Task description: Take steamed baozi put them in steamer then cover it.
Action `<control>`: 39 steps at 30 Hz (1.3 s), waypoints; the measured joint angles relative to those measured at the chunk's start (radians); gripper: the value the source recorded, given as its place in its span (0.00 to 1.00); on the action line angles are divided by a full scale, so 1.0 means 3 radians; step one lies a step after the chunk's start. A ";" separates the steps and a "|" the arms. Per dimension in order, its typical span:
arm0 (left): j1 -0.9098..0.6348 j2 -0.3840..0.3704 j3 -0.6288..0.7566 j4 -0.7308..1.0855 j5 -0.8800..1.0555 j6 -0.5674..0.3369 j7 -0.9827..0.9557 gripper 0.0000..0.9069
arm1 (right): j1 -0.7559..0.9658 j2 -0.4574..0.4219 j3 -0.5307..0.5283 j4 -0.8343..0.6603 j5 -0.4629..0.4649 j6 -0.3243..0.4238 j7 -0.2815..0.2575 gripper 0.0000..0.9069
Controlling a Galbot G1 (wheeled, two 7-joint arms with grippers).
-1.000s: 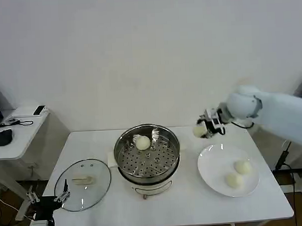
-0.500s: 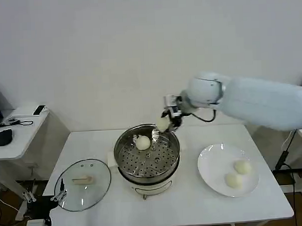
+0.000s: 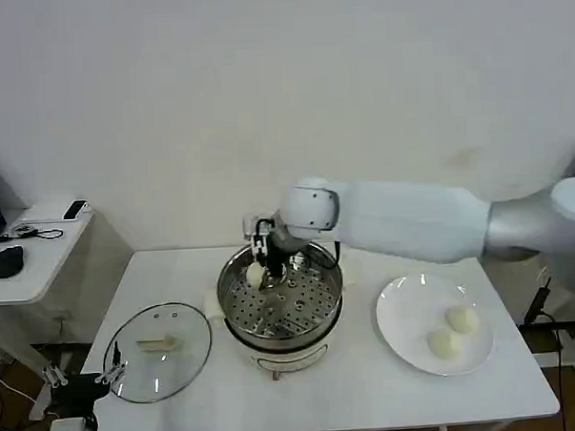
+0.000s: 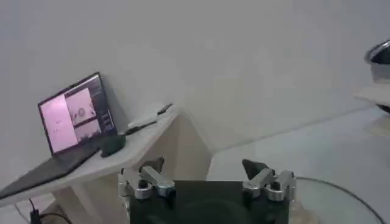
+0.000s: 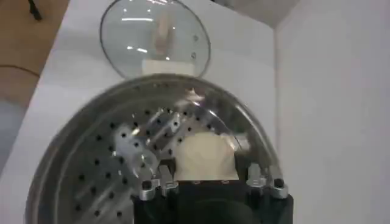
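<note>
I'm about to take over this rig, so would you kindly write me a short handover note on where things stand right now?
Right gripper: over the steamer's far left rim, shut on a baozi, not yet released.
Left gripper: open, parked low by the table's left corner, near the glass lid.
Plate: two baozi on it.
The right gripper hides the spot on the tray behind it, so count what is inside once it lifts.
Left: release this bun, move the two from the plate, put the lid on.

white table (image 3: 372, 403), steamer (image 3: 282, 311), lid (image 3: 158, 352), plate (image 3: 407, 325)
</note>
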 measured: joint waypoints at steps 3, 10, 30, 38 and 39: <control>-0.0002 0.0002 0.0000 0.0014 0.0000 -0.0006 -0.0004 1.00 | -0.0087 0.0091 0.0018 -0.0074 0.0028 -0.0045 0.0023 0.73; -0.0010 0.0008 -0.0001 0.0034 0.0004 -0.0019 -0.0008 1.00 | -0.0222 0.0248 0.0023 -0.0211 0.0042 -0.0105 0.0047 0.73; 0.0001 0.0002 -0.0006 0.0016 0.0012 -0.0017 -0.0014 1.00 | -0.0305 0.0358 0.0038 -0.0309 0.0011 -0.0156 0.0007 1.00; 0.0005 0.0007 0.0002 0.0015 0.0016 -0.0015 -0.0014 1.00 | -0.0158 0.0192 0.0042 -0.0109 0.0033 -0.0139 -0.0001 1.00; 0.0002 0.0009 0.0005 0.0015 0.0018 -0.0014 -0.0013 1.00 | -0.0126 0.0149 0.0042 -0.0064 0.0032 -0.0136 -0.0004 1.00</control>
